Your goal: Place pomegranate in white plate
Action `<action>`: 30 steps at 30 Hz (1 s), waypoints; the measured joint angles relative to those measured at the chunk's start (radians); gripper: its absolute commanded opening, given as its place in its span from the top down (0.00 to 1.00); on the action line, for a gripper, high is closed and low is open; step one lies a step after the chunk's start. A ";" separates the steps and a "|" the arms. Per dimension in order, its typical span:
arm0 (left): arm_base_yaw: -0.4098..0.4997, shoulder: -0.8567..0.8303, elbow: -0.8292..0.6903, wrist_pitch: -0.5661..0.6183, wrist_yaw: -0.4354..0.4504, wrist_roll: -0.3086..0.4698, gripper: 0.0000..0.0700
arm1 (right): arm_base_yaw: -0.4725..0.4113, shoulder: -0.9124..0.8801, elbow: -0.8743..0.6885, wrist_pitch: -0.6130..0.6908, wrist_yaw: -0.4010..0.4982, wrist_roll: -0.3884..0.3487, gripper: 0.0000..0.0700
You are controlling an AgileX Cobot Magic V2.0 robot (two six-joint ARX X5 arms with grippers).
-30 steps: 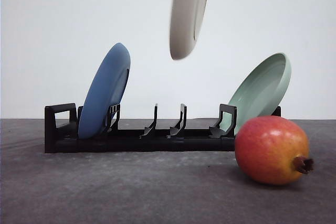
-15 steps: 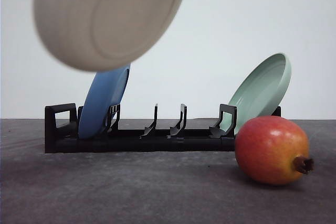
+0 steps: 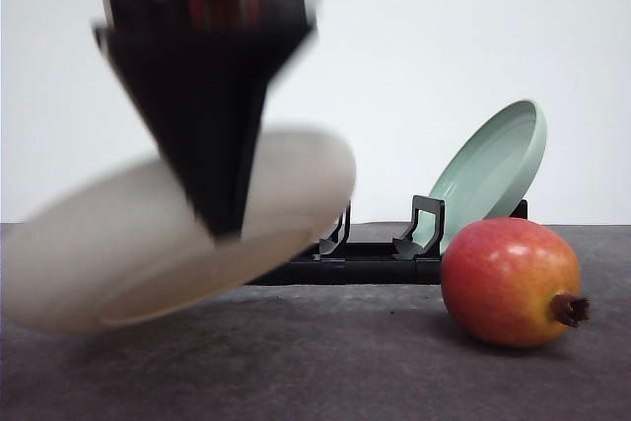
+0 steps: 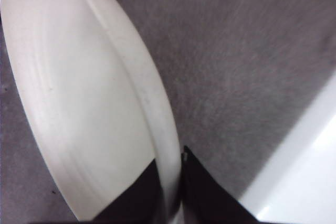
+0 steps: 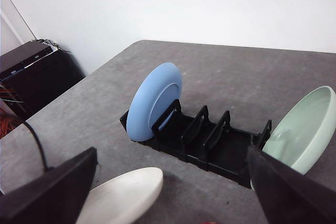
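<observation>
Nearest, the left gripper (image 3: 225, 229) pinches the rim of the shallow cream-white round plate (image 3: 148, 253), jaws closed on it; the plate hangs tilted just above the dark grey textured table (image 3: 325, 362). The round red-to-orange pomegranate (image 3: 510, 281) rests on the table, well to the right of those jaws, crown stub pointing right. The right gripper (image 5: 173, 192) is wide open and judged farther from the fruit. Beyond stands the black slotted dish rack (image 5: 210, 145).

You will find no readable text, label, brand, number or sign here: nothing legible on the plates, the rack, the fruit or the table.
</observation>
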 measured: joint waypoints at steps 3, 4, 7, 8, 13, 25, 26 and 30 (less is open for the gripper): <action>-0.016 0.078 0.000 0.038 -0.031 0.000 1.00 | 0.000 0.000 0.000 0.000 0.000 0.000 0.17; -0.020 0.100 0.000 0.051 -0.034 0.001 1.00 | 0.000 0.000 0.000 0.000 0.000 0.000 0.17; -0.028 0.162 0.000 0.089 -0.045 0.003 1.00 | 0.000 0.000 0.000 0.000 0.000 0.000 0.17; -0.031 0.183 0.000 0.099 -0.050 0.004 1.00 | 0.000 0.000 0.000 0.000 0.000 0.000 0.17; -0.037 0.232 0.000 0.116 -0.058 0.024 1.00 | 0.000 0.000 0.000 0.000 0.000 0.000 0.17; -0.029 0.213 0.000 0.103 -0.037 0.012 0.25 | 0.017 0.002 0.000 0.000 0.001 0.008 0.17; -0.029 0.201 0.000 0.100 -0.037 0.005 0.25 | 0.024 0.002 0.000 0.000 0.001 0.007 0.17; -0.029 0.110 0.000 0.087 -0.036 -0.037 0.24 | 0.057 0.018 0.000 0.000 0.000 0.007 0.17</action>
